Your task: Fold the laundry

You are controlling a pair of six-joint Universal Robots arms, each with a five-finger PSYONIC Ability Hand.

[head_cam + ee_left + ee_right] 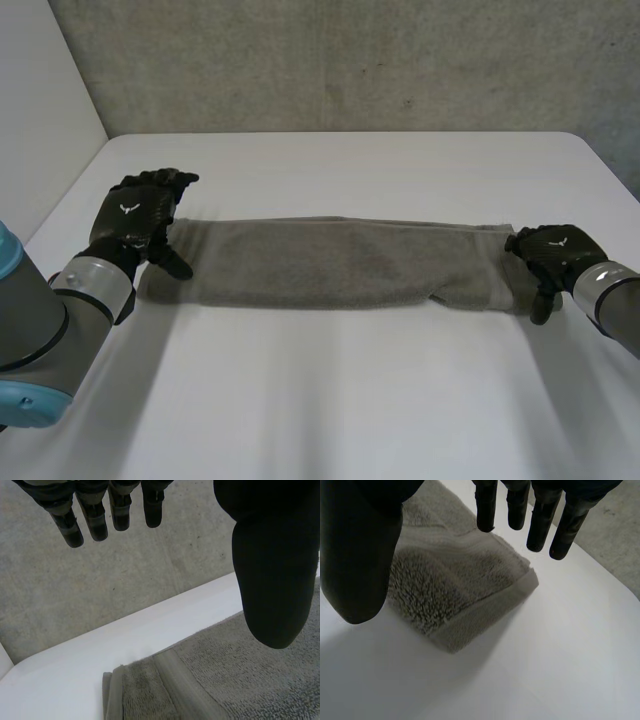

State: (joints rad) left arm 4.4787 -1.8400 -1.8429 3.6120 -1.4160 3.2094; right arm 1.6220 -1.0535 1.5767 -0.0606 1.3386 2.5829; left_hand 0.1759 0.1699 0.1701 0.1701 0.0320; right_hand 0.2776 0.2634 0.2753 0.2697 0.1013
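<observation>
A grey towel lies folded into a long narrow strip across the middle of the white table. My left hand hovers over the strip's left end, fingers straight and spread, thumb apart, holding nothing; the towel end lies below it. My right hand is at the strip's right end, just above it. Its fingers are straight and its thumb apart, with the folded towel corner lying free beneath them.
A grey concrete wall rises behind the table's far edge. A pale wall stands at the left. Bare table top spreads in front of the towel and behind it.
</observation>
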